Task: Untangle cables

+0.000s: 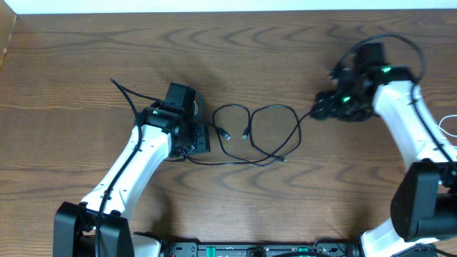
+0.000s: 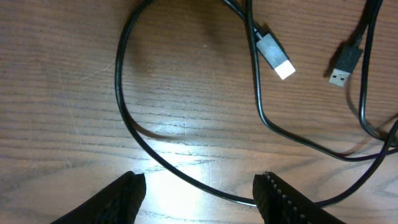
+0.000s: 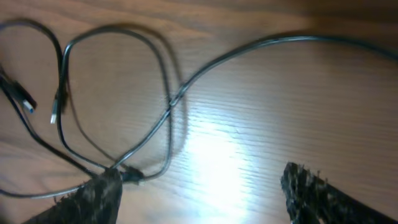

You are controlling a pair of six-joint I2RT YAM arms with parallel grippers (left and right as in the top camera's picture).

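Thin black cables (image 1: 257, 135) lie in crossed loops at the table's middle, with two USB plugs (image 1: 245, 133) inside the loops. My left gripper (image 1: 201, 138) is open at the left end of the tangle. In the left wrist view a black strand (image 2: 186, 177) runs between its open jaws (image 2: 199, 182), with two plugs (image 2: 277, 57) beyond. My right gripper (image 1: 318, 110) is open at the tangle's right end. In the right wrist view its jaws (image 3: 202, 180) are empty, and a small plug (image 3: 129, 175) lies by the left finger. A thin white cord (image 1: 448, 123) shows at the far right edge.
The wooden table (image 1: 285, 57) reaches a pale strip along its far edge. The arms' own thicker black wires arch over each wrist, one above the right arm (image 1: 389, 39). The arm bases stand at the near edge.
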